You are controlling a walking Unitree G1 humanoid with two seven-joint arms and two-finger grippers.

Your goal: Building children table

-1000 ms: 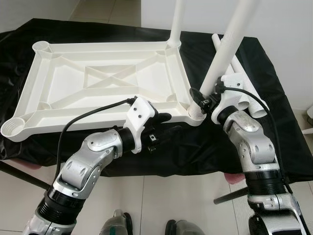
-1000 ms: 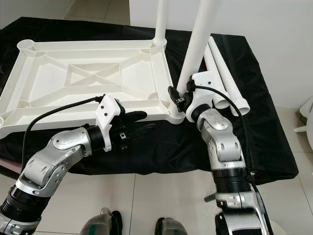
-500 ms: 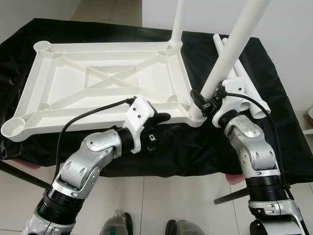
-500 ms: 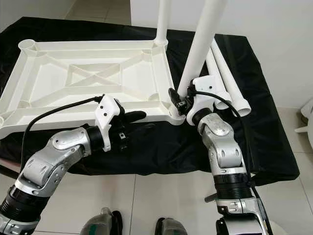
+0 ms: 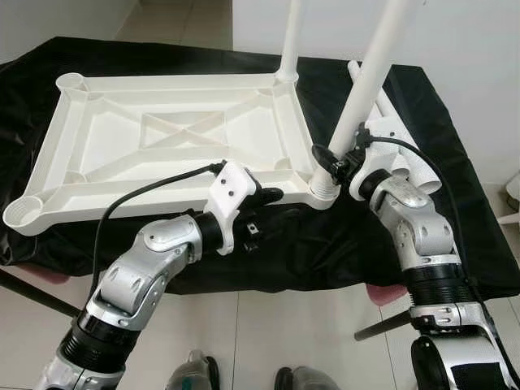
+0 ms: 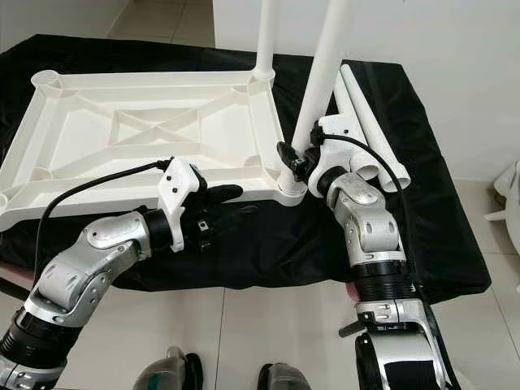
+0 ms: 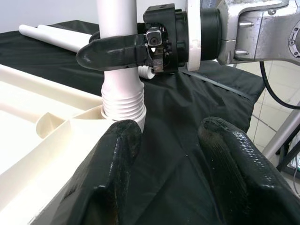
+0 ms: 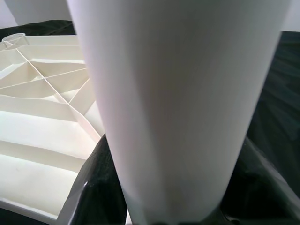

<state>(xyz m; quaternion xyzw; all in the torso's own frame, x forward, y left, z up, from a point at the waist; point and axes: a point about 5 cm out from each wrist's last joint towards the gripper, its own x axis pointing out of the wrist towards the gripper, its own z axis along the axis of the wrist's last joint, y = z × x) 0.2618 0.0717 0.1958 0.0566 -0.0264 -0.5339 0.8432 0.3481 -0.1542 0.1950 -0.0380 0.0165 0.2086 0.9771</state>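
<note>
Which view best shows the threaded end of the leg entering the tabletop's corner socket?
The left wrist view: the threaded end sits in the corner socket, right gripper clamped above. Eye views show it small; the right wrist view shows just the leg's smooth shaft.

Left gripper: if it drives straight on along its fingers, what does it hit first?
Probably the right gripper, clamped on the white leg just above the tabletop's corner socket. The left gripper is open, aimed there over black cloth; depth is unclear.

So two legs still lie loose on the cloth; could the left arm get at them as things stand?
Probably not. The spare legs lie beyond the right gripper and its clamped leg, which block the left gripper.
</note>
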